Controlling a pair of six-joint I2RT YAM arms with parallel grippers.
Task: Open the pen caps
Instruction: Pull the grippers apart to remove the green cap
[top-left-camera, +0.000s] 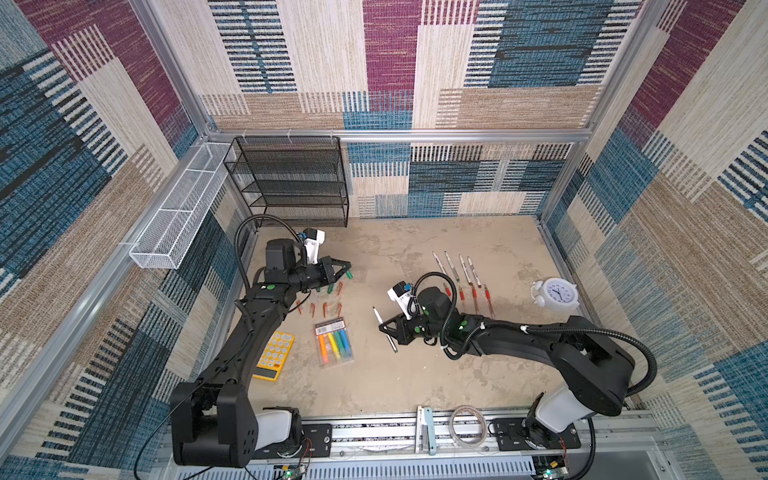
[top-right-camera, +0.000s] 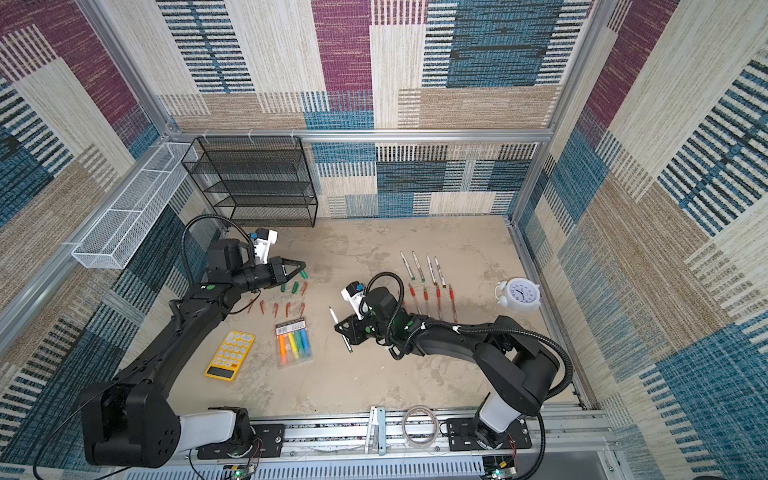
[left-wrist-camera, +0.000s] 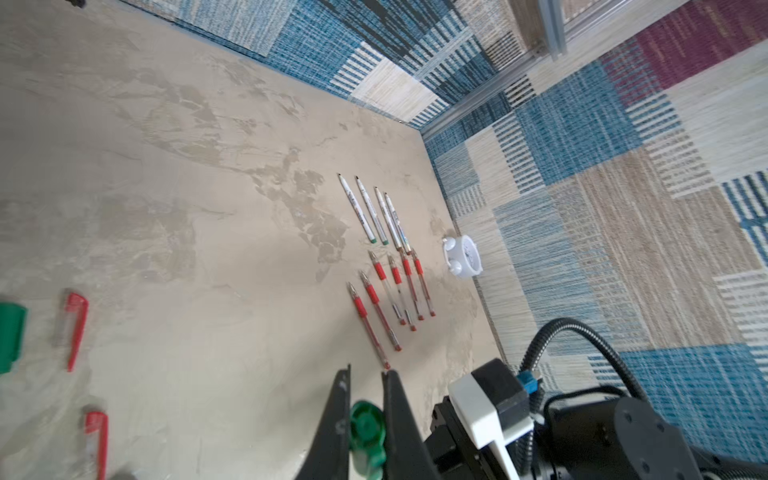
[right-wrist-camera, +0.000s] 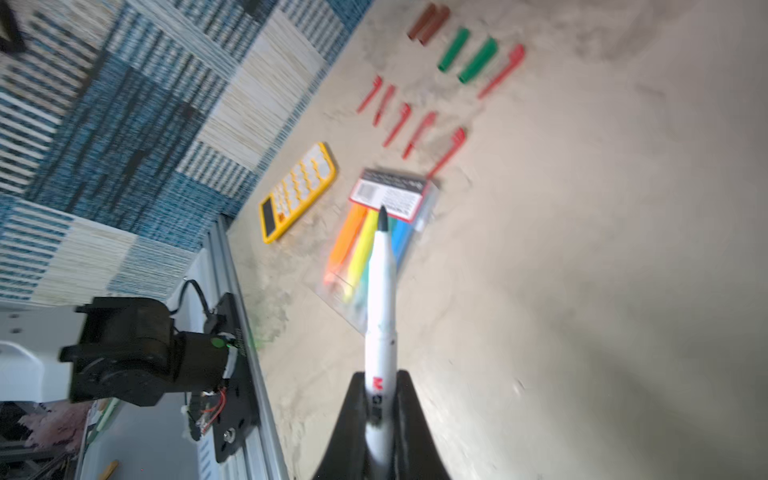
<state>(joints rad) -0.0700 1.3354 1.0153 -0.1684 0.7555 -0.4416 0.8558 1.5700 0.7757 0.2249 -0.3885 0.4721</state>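
— While both arms reach over the table (top-left-camera: 415, 374), what does each claw hold?

— Left claw (top-left-camera: 348, 269) pinches a green cap (top-left-camera: 350, 274) at its fingertips, toward the far left. Its wrist view shows that cap (left-wrist-camera: 366, 432) squeezed between two dark fingers (left-wrist-camera: 338, 415). It is held clear of the table. Right claw (top-left-camera: 384, 329) is clamped on a white marker (top-left-camera: 379, 318), near the table's centre.

— Which way does that marker point?

— It is uncapped. Its dark tip points toward the back wall and a little left, and its green tail points toward the robot's base. So its long axis runs front to back, slightly slanted. In the right wrist view the marker (right-wrist-camera: 380, 286) sticks straight out of the claw (right-wrist-camera: 380, 399), tip away from the camera.

— Where are the other caps and pens?

— Loose caps lie near the left claw: two brown caps (right-wrist-camera: 428, 25), two green ones (right-wrist-camera: 454, 50), and red clipped caps (right-wrist-camera: 415, 133) in a row nearer the base. Four white markers (top-left-camera: 452, 266) lie side by side at the far right, tips toward the back wall. Red-gripped pens (left-wrist-camera: 379, 270) lie parallel just behind their tails, pointing the same way.

— Anything else?

— There is a yellow calculator (top-left-camera: 275, 355), a pack of highlighters (top-left-camera: 333, 341), and a white alarm clock (top-left-camera: 555, 293) at the right edge.
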